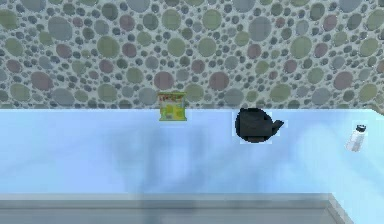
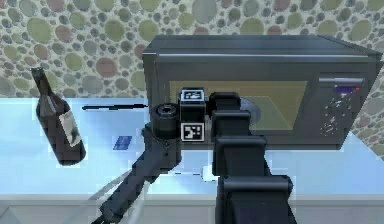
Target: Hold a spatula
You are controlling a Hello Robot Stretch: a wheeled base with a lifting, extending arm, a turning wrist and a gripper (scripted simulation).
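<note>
My pincer (image 2: 115,200) pointed down toward the arm side view's left from the end of my arm (image 2: 250,175), its two thin fingers (image 2: 138,172) slanting over the pale blue counter (image 2: 30,175). I could not tell whether it was grasping anything or hanging free, because a pale streak ran beside the fingers and I could not make out what it was. Behind the arm stood a dark microwave (image 2: 300,60), set against the pebbled wall (image 2: 80,30). A dark bottle (image 2: 58,118) stood on the counter at that view's left. Between the bottle and the microwave a thin dark strip (image 2: 112,105) lay flat on the counter close to the wall. It may have been the spatula, though it was too small for me to be sure. A small blue thing (image 2: 122,141) lay on the counter near the pincer's body.

Ahead of me the counter ran along the same wall. A yellow and green packet (image 1: 172,107) stood against the wall, a black kettle (image 1: 257,125) sat to its right, and a small white shaker (image 1: 356,138) stood near the forward view's right edge, well apart from the kettle
</note>
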